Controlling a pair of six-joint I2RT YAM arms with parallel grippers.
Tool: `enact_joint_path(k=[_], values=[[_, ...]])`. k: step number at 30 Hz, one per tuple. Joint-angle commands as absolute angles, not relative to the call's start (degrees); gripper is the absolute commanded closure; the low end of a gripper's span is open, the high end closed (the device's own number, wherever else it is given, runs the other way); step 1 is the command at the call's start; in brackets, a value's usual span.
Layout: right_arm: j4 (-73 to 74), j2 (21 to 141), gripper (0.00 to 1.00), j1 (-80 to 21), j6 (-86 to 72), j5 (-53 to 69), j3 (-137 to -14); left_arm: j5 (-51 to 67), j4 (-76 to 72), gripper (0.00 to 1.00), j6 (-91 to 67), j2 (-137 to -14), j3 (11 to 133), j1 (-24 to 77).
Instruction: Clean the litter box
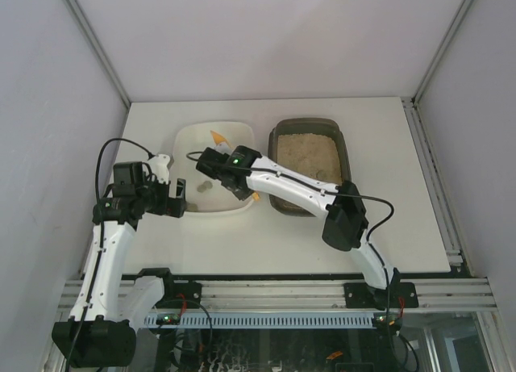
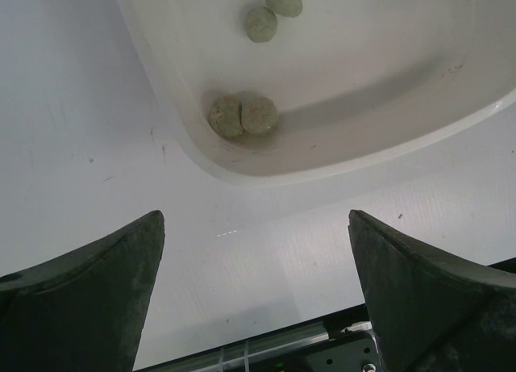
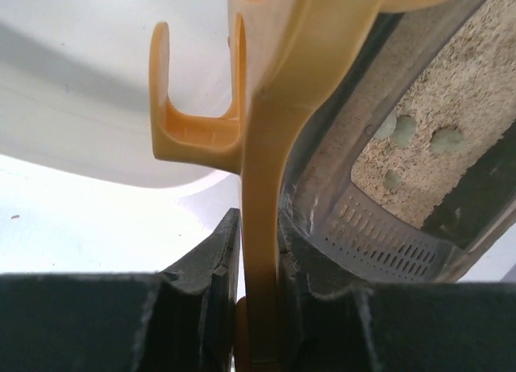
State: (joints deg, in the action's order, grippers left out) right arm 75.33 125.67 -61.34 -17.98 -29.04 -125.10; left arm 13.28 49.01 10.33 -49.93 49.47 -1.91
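Two fingers of the right gripper (image 3: pixel 258 243) clamp the flat handle of a yellow scoop (image 3: pixel 266 146), which rises straight ahead of them. Just beyond, to their right, sits the litter box (image 1: pixel 307 123) with sandy litter; to their left, a white tub (image 3: pixel 81 81). The left gripper (image 2: pixel 254 259) gapes wide, holding nothing, above the table (image 2: pixel 81 146); ahead, four greenish lumps (image 2: pixel 226 116) lie in the tub.

white tub (image 1: pixel 192 150): right arm (image 1: pixel 290 186) overhead | litter box (image 1: pixel 306 123): partly under right arm

Bright, even light; soft shadows; close wrist views fairly clear.
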Motion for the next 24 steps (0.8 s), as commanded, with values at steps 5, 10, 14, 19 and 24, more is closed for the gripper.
enact_joint_path(k=[5, 10, 14, 19, 24], values=[[72.98, 104.71, 1.0, -53.97, -25.55, -19.72, -115.37, 15.41, 47.72, 0.0, 6.97, -54.99, 54.88, 0.98], [85.71, 98.42, 1.0, -44.31, -35.35, -11.38, -109.39, 16.26, 44.65, 0.0, 0.14, -66.05, 65.65, 9.62], [91.43, 95.61, 1.0, -38.04, -40.12, -3.25, -100.3, 23.76, 42.15, 0.0, -8.51, -75.4, 76.23, 12.85], [91.57, 94.74, 1.0, -32.11, -40.96, 2.41, -93.93, 22.14, 39.35, 0.0, -19.21, -83.62, 86.3, 16.87], [91.53, 97.86, 1.0, -28.62, -39.79, 5.67, -94.96, 14.52, 39.24, 0.0, -26.81, -86.48, 89.93, 20.45]])
